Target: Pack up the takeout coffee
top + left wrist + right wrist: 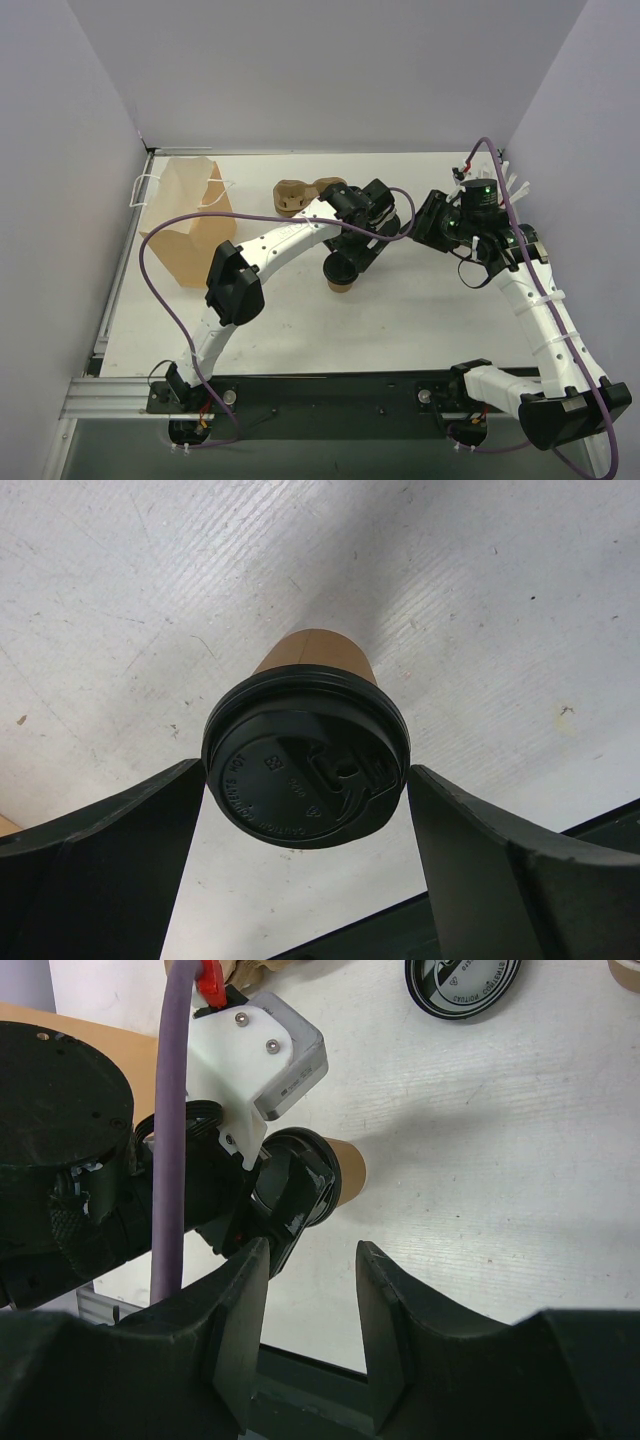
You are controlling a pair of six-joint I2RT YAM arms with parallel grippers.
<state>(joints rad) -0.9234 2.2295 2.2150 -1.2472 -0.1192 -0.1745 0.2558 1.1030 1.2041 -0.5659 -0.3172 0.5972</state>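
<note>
The takeout coffee, a small kraft-brown cup with a round black lid, sits between the fingers of my left gripper. Both fingers touch the lid's rim. In the top view the cup is at mid-table under the left gripper. It rests on the table. It also shows in the right wrist view. My right gripper is partly open and empty, just to the right of the cup. The brown paper bag stands open at the far left.
A brown cup holder lies behind the left gripper. A loose black lid lies on the table beyond the cup. White sticks show behind the right arm. Grey walls close in the table.
</note>
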